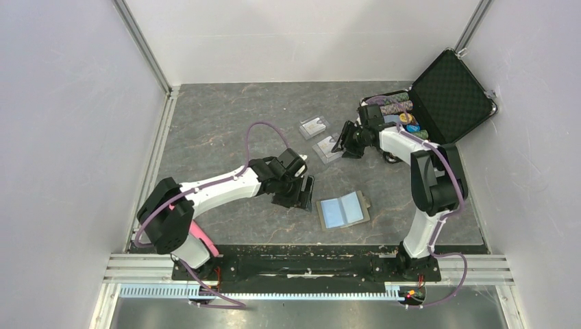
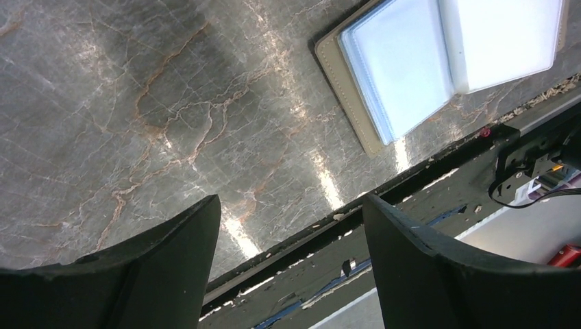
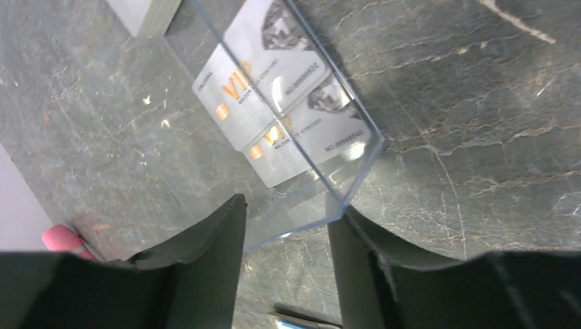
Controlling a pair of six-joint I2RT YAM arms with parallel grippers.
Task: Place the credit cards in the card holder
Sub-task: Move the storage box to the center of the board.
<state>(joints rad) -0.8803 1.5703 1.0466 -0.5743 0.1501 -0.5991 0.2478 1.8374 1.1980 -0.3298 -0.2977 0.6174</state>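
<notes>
The card holder point(image 1: 344, 210) lies open near the table's front, olive-tan edge and pale blue pockets up; it also shows in the left wrist view point(image 2: 411, 68). Two whitish credit cards point(image 3: 264, 79) with gold VIP marks show overlapping through a clear plastic case point(image 3: 308, 195). My right gripper point(image 1: 339, 144) point(image 3: 288, 212) has its fingers on either side of that case's near edge, touching it. My left gripper point(image 1: 301, 192) point(image 2: 289, 202) is open and empty, just left of the card holder, above the table top.
A second clear case point(image 1: 314, 127) lies behind the first. An open black poker-chip case point(image 1: 438, 96) stands at the back right, behind the right arm. A black rail point(image 2: 411, 205) runs along the table's front edge.
</notes>
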